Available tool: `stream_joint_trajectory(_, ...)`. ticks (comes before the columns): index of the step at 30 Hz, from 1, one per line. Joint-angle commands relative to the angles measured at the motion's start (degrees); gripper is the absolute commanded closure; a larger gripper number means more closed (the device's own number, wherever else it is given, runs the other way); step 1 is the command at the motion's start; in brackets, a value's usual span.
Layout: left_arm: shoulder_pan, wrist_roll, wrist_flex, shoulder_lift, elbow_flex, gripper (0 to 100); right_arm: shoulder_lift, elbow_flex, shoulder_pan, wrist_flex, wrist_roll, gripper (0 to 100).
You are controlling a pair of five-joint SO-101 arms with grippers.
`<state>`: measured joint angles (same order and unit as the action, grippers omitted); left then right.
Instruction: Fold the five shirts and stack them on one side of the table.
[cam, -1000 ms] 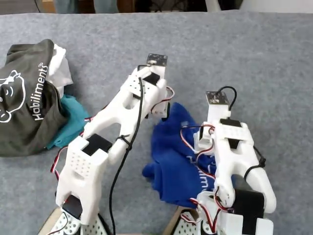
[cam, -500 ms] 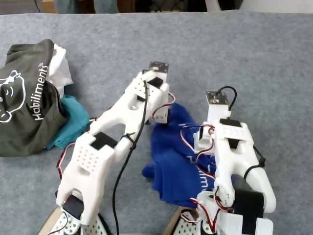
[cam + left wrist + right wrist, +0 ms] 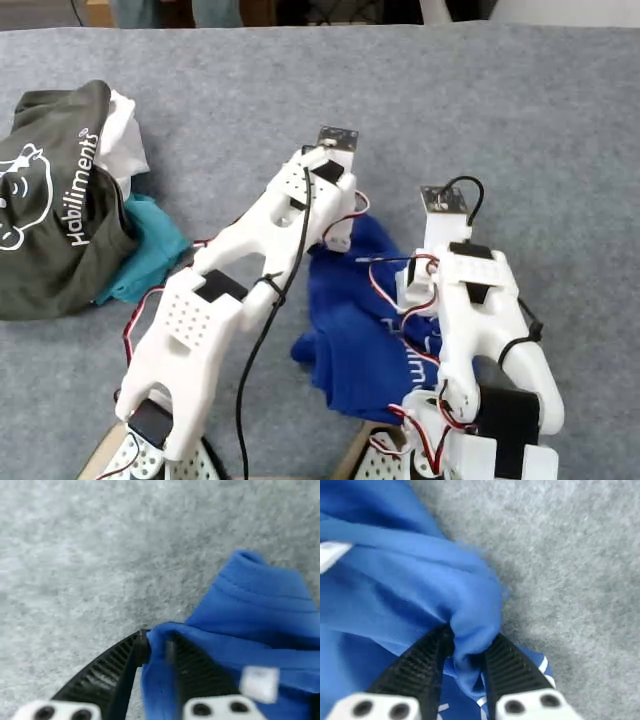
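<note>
**Both arms grip the blue shirt at mid-bench**

The blue shirt point(image 3: 355, 320) lies crumpled on the grey bench point(image 3: 520, 120), near its front edge and between the two arms. The cloth is bunched in loose folds rather than spread flat, and part of it is hidden under the right arm point(image 3: 480, 320).

The left arm point(image 3: 250, 270) stretches diagonally over the bench to the shirt's far edge. In the left wrist view the left jaws are closed on a folded rim of the blue shirt point(image 3: 260, 600), with the cloth pinched between the black ribbed surfaces. A small white label point(image 3: 259, 684) sits on the fabric just beside them. Grey bench point(image 3: 100, 545) shows beyond the rim.

In the right wrist view the right jaws are likewise clamped on the blue shirt point(image 3: 395, 575), holding a thick gathered fold that bulges out past the tips. Thin white printed lines point(image 3: 542, 672) show on the cloth beside them, and the bench point(image 3: 570, 555) lies beyond.

Well apart from the blue shirt, on the left arm's side of the bench, is a heap of other garments. A dark olive shirt point(image 3: 55, 210) with white print lies on top. A teal shirt point(image 3: 145, 255) pokes out from beneath its near edge, and a white shirt point(image 3: 122, 135) shows at its far side.
</note>
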<state>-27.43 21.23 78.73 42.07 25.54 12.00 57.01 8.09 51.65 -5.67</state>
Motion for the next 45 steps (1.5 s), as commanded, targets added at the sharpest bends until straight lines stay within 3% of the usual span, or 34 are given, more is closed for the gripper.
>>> stream_joint_trajectory(1,0.22,0.00,-0.35,-0.09,0.22,97,-0.57,1.54,0.53,-2.29,0.62,97.7)
stream_joint_trajectory(6,1.45,-0.35,0.09,-0.53,-0.04,97,-0.57,1.54,0.44,-2.29,0.62,97.7)
stream_joint_trajectory(9,3.30,-4.13,2.11,-0.79,1.01,97,-0.04,1.27,0.35,-1.93,0.09,97.6)
stream_joint_trajectory(12,6.02,-7.65,6.86,-1.93,3.38,97,2.59,-2.68,-0.35,6.77,-1.05,95.9)
stream_joint_trajectory(17,12.44,-13.27,13.98,-7.74,6.55,97,12.26,-15.96,0.00,20.75,0.18,80.3)
stream_joint_trajectory(22,18.42,-20.75,20.31,-18.73,6.55,97,18.33,-25.01,-0.18,25.14,0.62,66.1)
stream_joint_trajectory(27,27.03,-26.46,22.15,-30.15,2.33,97,18.59,-27.38,-0.26,24.88,0.62,69.8)
stream_joint_trajectory(31,33.36,-32.00,22.15,-41.67,-8.92,97,18.51,-27.03,-2.37,23.82,0.70,77.4)
stream_joint_trajectory(38,45.49,-45.54,22.15,-63.30,-29.67,97,11.38,-27.03,-13.63,21.63,0.70,80.1)
stream_joint_trajectory(45,62.29,-61.36,22.15,-77.54,-43.03,97,-1.27,-30.02,-25.93,16.00,2.81,80.1)
